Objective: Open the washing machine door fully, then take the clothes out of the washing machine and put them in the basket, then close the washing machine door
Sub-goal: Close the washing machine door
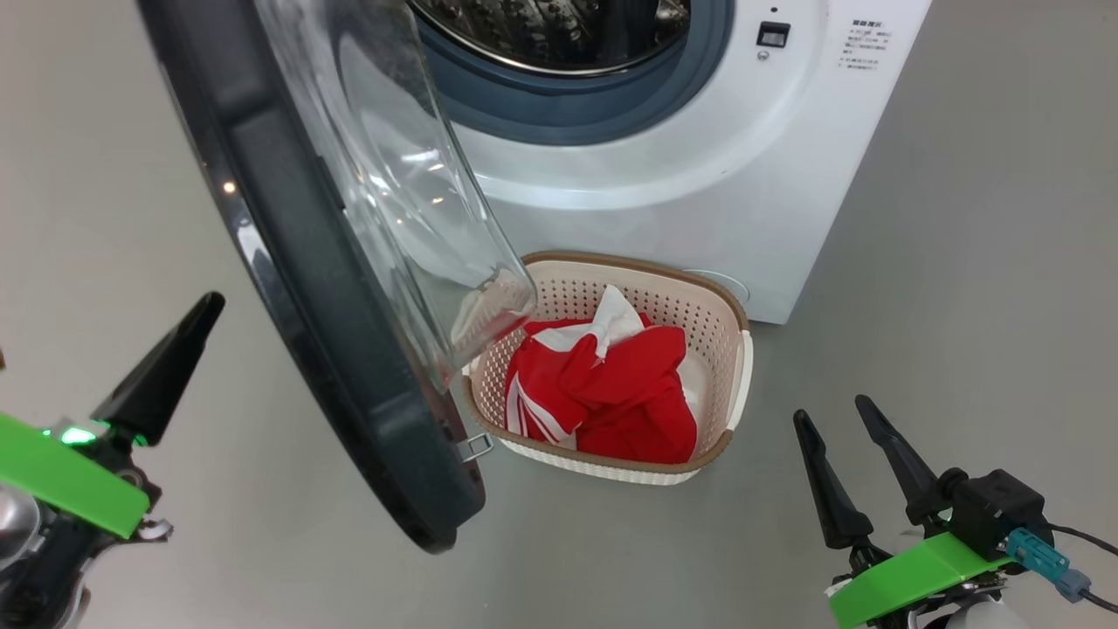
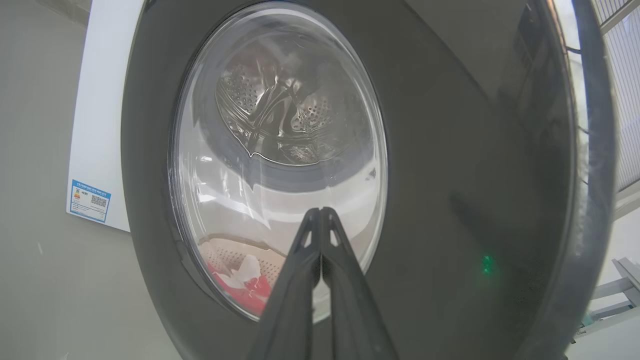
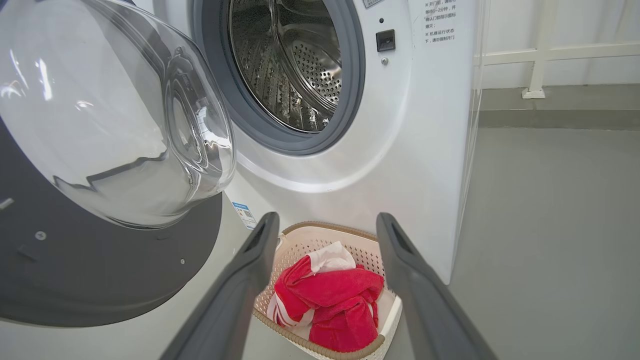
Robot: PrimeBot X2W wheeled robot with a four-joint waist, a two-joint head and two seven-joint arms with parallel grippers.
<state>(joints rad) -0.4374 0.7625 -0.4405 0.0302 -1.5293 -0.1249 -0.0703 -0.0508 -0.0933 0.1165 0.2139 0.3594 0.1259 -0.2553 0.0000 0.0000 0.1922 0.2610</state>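
Head view shows us the clothes [image 1: 629, 393] lying in the basket [image 1: 672, 306] on the floor [image 1: 961, 306] before the washing machine [image 1: 681, 175], its door [image 1: 297, 288] open; left jaws together, right jaws apart.

The top edge crops the washing machine door [image 1: 288, 262] and drum [image 1: 559, 35].

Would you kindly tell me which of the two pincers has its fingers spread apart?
The right pincer: its two dark fingers stand well apart, aimed towards the basket. The left pincer has its fingers pressed together into one point.
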